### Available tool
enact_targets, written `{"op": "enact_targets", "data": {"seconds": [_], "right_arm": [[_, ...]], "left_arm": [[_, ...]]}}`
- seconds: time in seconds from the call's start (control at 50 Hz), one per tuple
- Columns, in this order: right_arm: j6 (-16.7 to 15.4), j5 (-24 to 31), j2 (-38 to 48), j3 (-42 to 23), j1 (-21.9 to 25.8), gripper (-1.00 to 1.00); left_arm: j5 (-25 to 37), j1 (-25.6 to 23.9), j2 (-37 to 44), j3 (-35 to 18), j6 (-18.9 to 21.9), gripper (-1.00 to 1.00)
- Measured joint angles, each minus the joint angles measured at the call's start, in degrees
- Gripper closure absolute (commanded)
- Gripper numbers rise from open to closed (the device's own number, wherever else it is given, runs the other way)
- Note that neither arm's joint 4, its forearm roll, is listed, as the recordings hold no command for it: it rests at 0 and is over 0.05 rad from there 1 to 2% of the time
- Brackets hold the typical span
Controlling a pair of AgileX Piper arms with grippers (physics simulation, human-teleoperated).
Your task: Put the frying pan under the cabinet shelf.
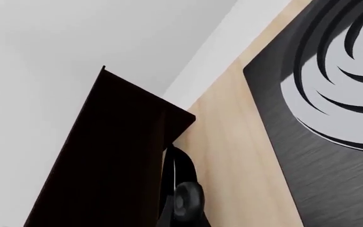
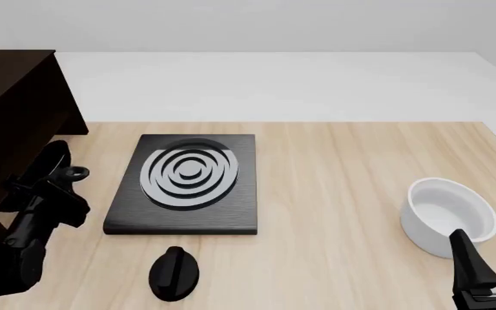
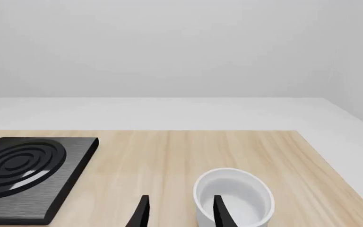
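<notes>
The cabinet shelf (image 2: 11, 123) stands just beside the left gripper (image 2: 54, 177), on its outer side, its top board overhanging. The burner slab (image 2: 188, 184) lies on the table (image 2: 334, 168) to that gripper's inner side. The white bowl (image 2: 449, 216) sits just ahead of the right gripper (image 3: 178, 210), whose 2 fingers are spread apart, empty. The frying pan (image 2: 54, 161) is at the cabinet's edge with its ring handle (image 2: 75, 172) showing; whether the left gripper pinches it I cannot tell. A black knob (image 2: 174, 272) lies nearest the arms.
</notes>
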Motion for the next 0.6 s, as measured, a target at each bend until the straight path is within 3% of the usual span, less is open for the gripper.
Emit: {"op": "enact_targets", "data": {"seconds": [0.6], "right_arm": [[0.0, 0.0, 0.0, 0.0, 0.0, -1.0]], "left_arm": [[-0.4, 0.5, 4.2, -2.7, 1.6, 1.0]]}}
